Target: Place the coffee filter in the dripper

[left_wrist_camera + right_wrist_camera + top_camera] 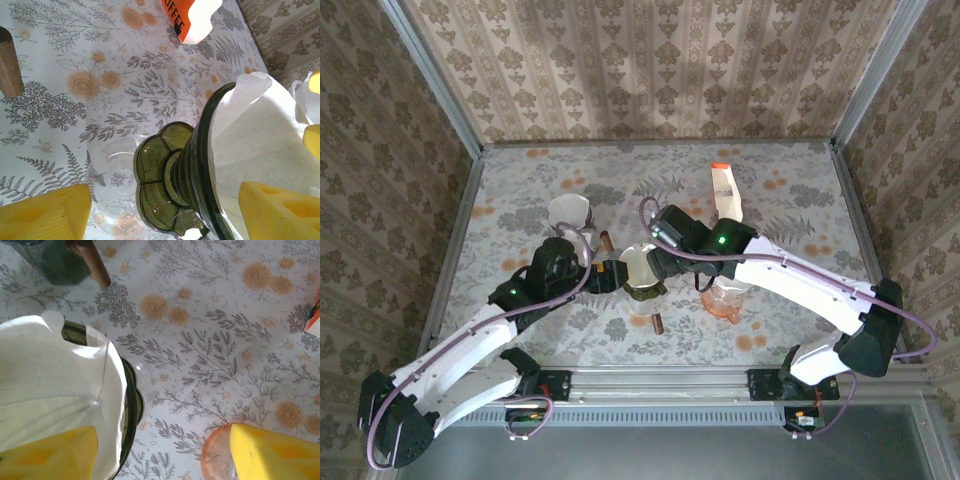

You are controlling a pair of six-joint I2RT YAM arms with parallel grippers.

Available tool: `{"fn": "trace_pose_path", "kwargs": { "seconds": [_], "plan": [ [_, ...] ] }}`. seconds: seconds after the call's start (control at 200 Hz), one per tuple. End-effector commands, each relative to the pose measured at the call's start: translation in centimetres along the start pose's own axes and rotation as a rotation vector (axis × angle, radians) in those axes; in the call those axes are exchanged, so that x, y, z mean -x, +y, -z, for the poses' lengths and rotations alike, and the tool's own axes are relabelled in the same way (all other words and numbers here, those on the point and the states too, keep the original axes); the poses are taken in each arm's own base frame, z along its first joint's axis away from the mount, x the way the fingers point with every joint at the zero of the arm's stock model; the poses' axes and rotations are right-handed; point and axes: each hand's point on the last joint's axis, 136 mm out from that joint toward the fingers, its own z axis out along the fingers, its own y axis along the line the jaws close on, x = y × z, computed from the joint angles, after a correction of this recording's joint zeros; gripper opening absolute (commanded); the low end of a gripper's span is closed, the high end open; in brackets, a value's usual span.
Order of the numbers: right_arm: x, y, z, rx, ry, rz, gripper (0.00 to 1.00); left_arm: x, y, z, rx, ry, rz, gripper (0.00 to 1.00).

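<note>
1. The coffee filter sits inside the dripper, with its white paper standing above the dark green rim.
2. The left gripper has its jaws spread wide around the dripper. One yellow finger is clear of the dripper's base and the other lies over the paper.
3. The right gripper is also spread. One finger lies over the filter in the dripper and the other is above an orange glass beside the dripper.
4. A coffee bag lies beyond the dripper, well apart from it.
</note>
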Motion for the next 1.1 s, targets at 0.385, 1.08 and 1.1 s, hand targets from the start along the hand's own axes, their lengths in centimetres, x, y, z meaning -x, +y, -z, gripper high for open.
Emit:
{"fn": "trace_pose_path", "kwargs": {
  "seconds": [0.385,1.08,1.1],
  "plan": [
    [-0.6,-0.6,-1.3,-0.058,0.042,-0.003,0.64,-0.3,0.4,-0.4,0.0,0.003,0.017,0.8],
    [3.5,-0.1,-3.8,-0.055,-0.006,-0.034,0.68,-0.1,0.3,-0.2,-0.004,-0.005,0.019,0.82],
    [3.5,-0.1,-3.9,-0.055,-0.006,-0.038,0.68,-0.1,0.4,-0.1,-0.002,-0.006,0.02,0.82]
  ]
}}
